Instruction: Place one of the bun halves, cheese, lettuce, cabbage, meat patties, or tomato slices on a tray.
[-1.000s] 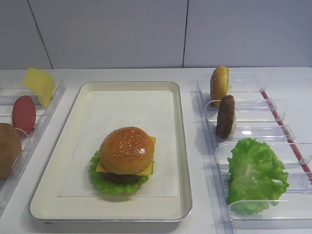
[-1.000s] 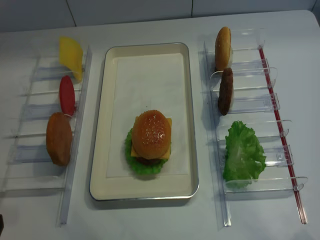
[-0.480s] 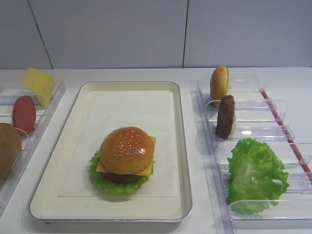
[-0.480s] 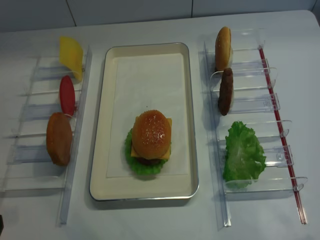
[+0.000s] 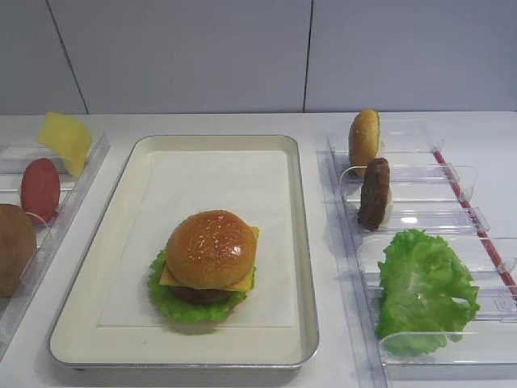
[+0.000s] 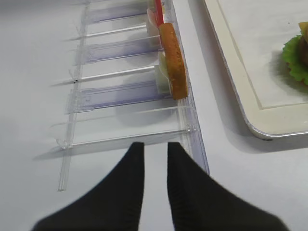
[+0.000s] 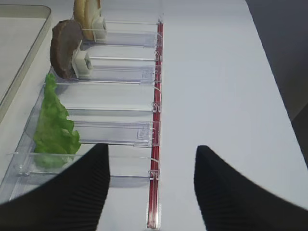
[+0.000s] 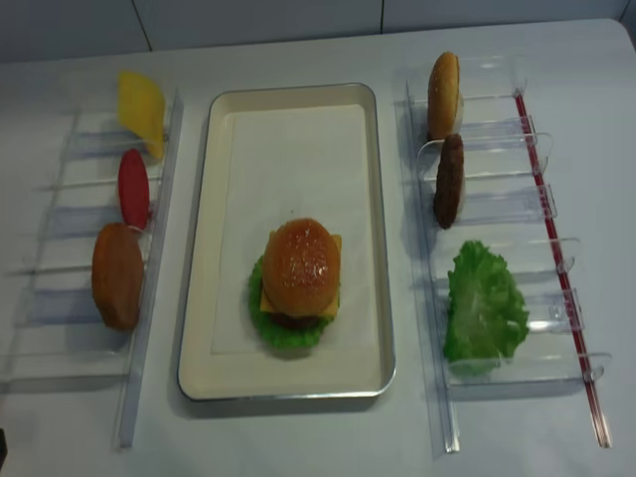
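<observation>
right end effector (image 7: 151, 185): part open, empty
lettuce (image 7: 55, 130): ahead-left of it (in holder (image 7: 120, 132))
left end effector (image 6: 155, 166): nearly shut, empty
bun (image 6: 172, 60): just ahead

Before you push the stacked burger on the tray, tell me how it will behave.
The burger probably shears rather than slides whole: its layers look loosely stacked, with cheese and lettuce overhanging. The domed bun top looks glossy, so likely slippery. The paper liner may shift underneath.

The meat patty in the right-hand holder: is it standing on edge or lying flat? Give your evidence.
Standing on edge. The meat patty shows as a narrow upright disc propped in the clear holder.
</observation>
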